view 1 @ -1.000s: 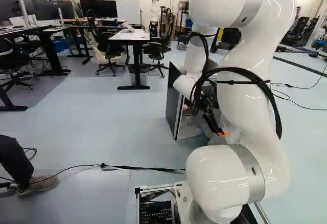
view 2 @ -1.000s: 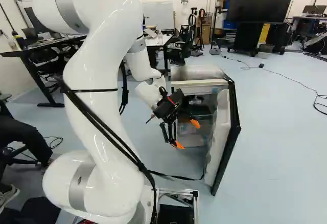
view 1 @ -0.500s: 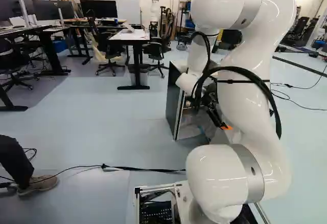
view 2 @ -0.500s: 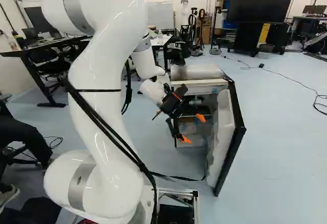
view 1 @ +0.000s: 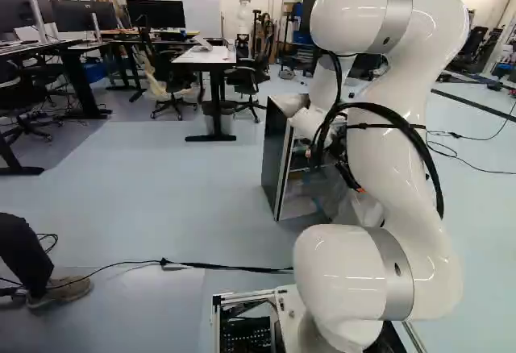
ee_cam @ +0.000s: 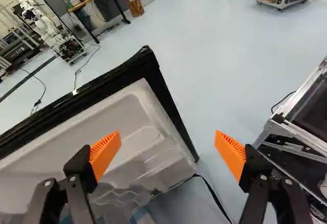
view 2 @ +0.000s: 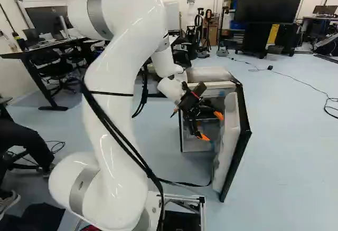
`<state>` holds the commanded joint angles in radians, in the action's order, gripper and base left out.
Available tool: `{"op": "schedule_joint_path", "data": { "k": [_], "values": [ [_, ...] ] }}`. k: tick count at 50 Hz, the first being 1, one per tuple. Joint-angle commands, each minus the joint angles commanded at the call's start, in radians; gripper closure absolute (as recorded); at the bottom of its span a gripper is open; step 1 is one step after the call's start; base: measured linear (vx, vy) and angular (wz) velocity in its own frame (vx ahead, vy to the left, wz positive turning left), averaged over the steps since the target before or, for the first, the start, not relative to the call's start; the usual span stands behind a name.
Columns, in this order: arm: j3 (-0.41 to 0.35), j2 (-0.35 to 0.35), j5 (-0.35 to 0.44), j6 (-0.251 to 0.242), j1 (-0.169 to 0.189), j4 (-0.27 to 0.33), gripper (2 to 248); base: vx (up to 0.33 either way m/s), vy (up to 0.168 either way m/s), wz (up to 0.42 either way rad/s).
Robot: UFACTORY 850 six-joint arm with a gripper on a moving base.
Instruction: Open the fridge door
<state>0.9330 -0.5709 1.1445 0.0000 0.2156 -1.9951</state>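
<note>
Right now we are holding our gripper [view 2: 211,126] at the open front of the fridge [view 2: 207,74], with its jaws spread wide and pinching nothing. The fridge is standing ahead of our base, and its door [view 2: 228,131] is already hanging open on the right side in the right base view, reaching back toward us. Its pale, moulded inner side is facing the gripper. In the wrist view, one orange pad [ee_cam: 106,155] is showing in front of that lining, while the other is showing against the floor [ee_cam: 225,75], on the side of our base's metal frame [ee_cam: 276,127]. We are not making out any contact with the door. Behind it all, a large screen [view 2: 272,1] is standing at the right base view's upper right.
</note>
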Motion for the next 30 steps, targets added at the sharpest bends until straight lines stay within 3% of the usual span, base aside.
{"op": "schedule_joint_path", "data": {
  "k": [30],
  "values": [
    [0.158,-0.079,0.0,0.0,0.124,0.001,3,0.0,0.0,0.0]
  ]
}}
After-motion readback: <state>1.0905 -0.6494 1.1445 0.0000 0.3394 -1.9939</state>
